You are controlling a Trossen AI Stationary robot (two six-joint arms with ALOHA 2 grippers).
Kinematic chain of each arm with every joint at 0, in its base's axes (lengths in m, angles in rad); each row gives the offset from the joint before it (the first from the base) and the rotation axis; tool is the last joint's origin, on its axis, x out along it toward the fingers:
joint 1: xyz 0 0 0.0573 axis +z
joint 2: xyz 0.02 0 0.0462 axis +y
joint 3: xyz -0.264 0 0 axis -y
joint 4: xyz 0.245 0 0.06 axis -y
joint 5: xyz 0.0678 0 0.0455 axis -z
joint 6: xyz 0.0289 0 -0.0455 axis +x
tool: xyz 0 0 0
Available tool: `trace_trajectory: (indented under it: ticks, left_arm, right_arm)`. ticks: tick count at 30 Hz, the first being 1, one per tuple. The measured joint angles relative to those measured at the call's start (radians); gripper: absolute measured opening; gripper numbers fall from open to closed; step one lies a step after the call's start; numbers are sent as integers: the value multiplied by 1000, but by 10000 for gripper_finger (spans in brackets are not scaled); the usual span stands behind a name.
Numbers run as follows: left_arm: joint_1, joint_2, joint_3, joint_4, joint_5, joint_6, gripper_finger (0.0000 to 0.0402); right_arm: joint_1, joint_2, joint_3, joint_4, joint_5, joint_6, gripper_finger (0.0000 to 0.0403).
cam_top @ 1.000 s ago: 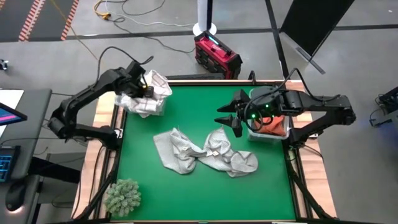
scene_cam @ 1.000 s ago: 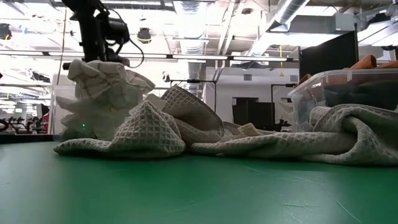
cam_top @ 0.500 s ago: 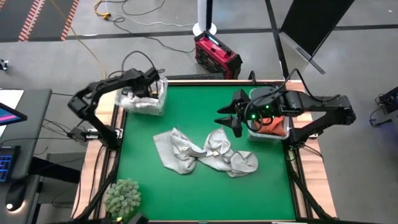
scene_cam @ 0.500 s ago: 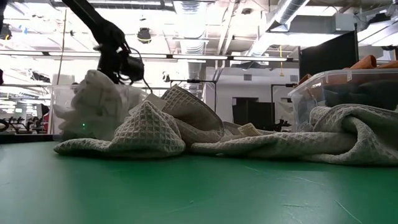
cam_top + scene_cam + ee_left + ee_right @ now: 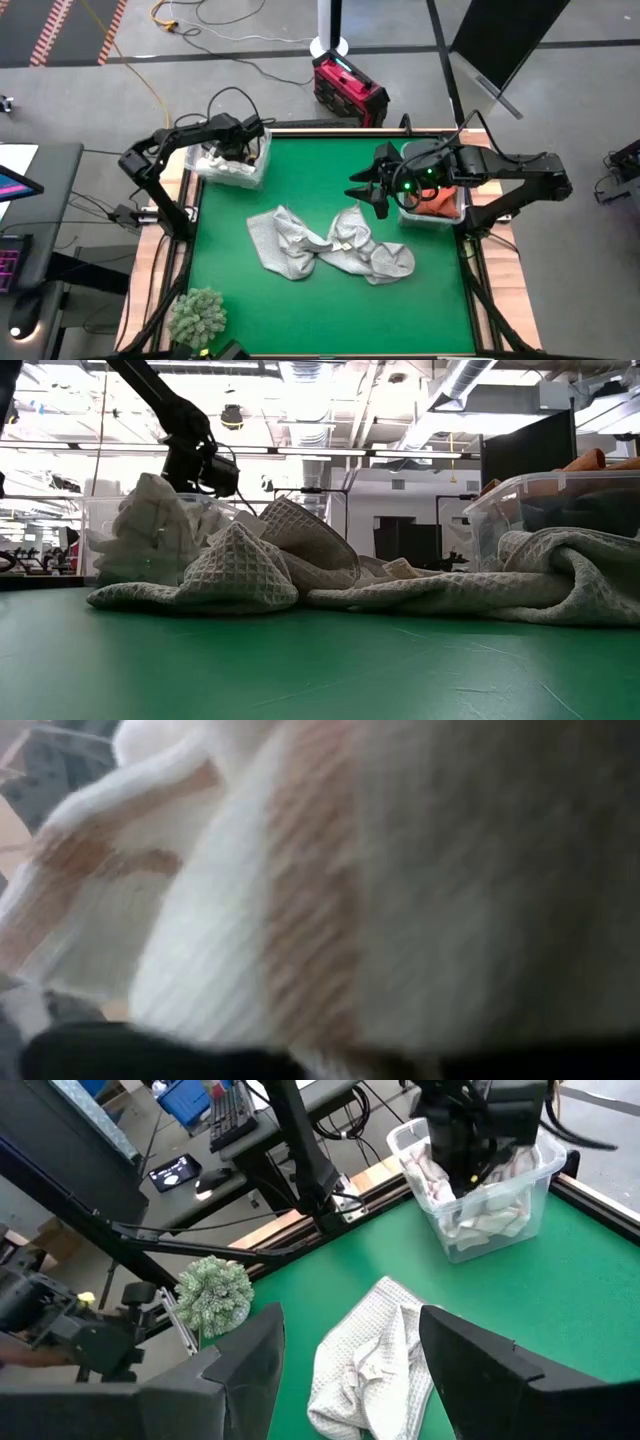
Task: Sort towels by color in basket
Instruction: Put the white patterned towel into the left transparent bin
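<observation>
Green tabletop [image 5: 330, 310] fills centre of high view. Largest item on it: pile of light grey waffle towels [image 5: 325, 245] sprawled mid-frame, running from left-centre toward lower right; same pile [image 5: 300, 565] spans the low view and shows in the right wrist view [image 5: 375, 1355]. Fuzzy grey-green clump [image 5: 197, 315] at lower left corner of tabletop, well apart from the pile.

Clear bin [image 5: 232, 165] at upper left corner, stuffed with white and checked towels [image 5: 225, 160]; also seen in low view, left side [image 5: 150, 540], and upper right of right wrist view [image 5: 485, 1200]. Second clear bin [image 5: 432, 205] at right edge, rust-orange towels [image 5: 438, 203] inside; in low view at far right [image 5: 545, 495].

Left claw [image 5: 240, 143] down in upper-left bin, on the white towels; left wrist view filled with blurred white cloth [image 5: 300, 900]. Fingers partly hidden in cloth, apart.

Right claw [image 5: 368, 190] hovering just left of right-hand bin, above upper right end of grey pile; fingers spread wide apart [image 5: 345, 1380], nothing between them.
</observation>
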Motion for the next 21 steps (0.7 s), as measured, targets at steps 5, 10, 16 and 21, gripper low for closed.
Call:
trace_trajectory:
  ticks: [5,10,16,21]
  left_arm:
    - [-1,-63,19,-56,11,24,170]
    - [-1,-172,41,-71,3,-19,243]
    - [-1,-331,105,-66,-113,-13,274]
    - [0,-460,145,-69,4,-25,275]
  right_arm:
    - [0,0,0,0,0,-1,260]
    - [0,0,0,-1,0,-4,260]
    - [0,0,0,-1,0,-19,260]
    - [0,0,0,-1,0,-21,260]
